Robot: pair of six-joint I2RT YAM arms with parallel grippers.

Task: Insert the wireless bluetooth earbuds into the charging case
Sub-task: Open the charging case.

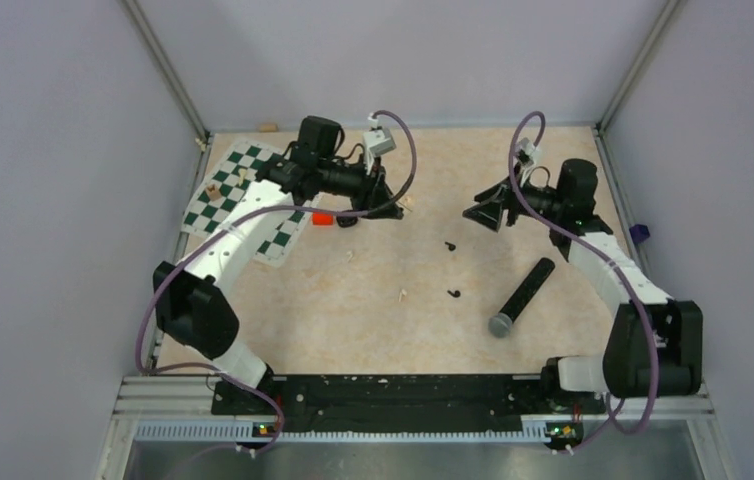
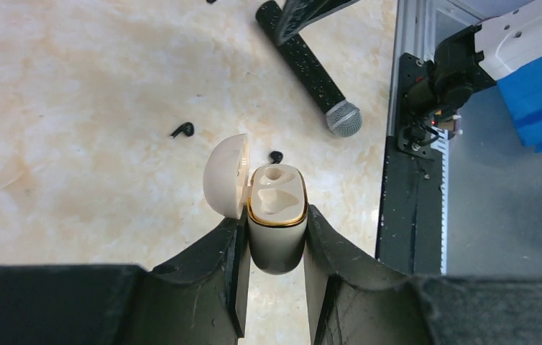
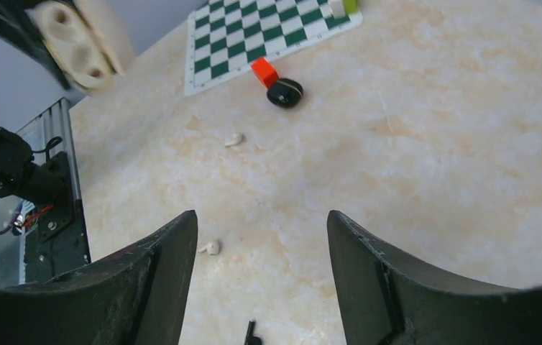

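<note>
Two tiny black wireless bluetooth earbuds (image 1: 450,245) (image 1: 453,293) lie apart on the table's middle; the left wrist view shows them as one earbud (image 2: 182,130) and another earbud (image 2: 275,156) beyond my fingers. The small black charging case (image 3: 285,93) lies next to an orange-red block (image 3: 264,72) by the chessboard. My left gripper (image 2: 275,215) is shut on a cream-white earbud case (image 2: 277,215) with a gold rim; its lid (image 2: 226,175) hangs open and both sockets are empty. My right gripper (image 3: 261,219) hovers open above the table, with a black earbud (image 3: 252,334) below it.
A black microphone with a grey head (image 1: 521,298) lies at the right front. A green-and-white chessboard mat (image 1: 243,195) covers the far left. Two white earbuds (image 3: 233,139) (image 3: 210,248) lie loose on the table. Metal rails (image 2: 412,165) edge the table.
</note>
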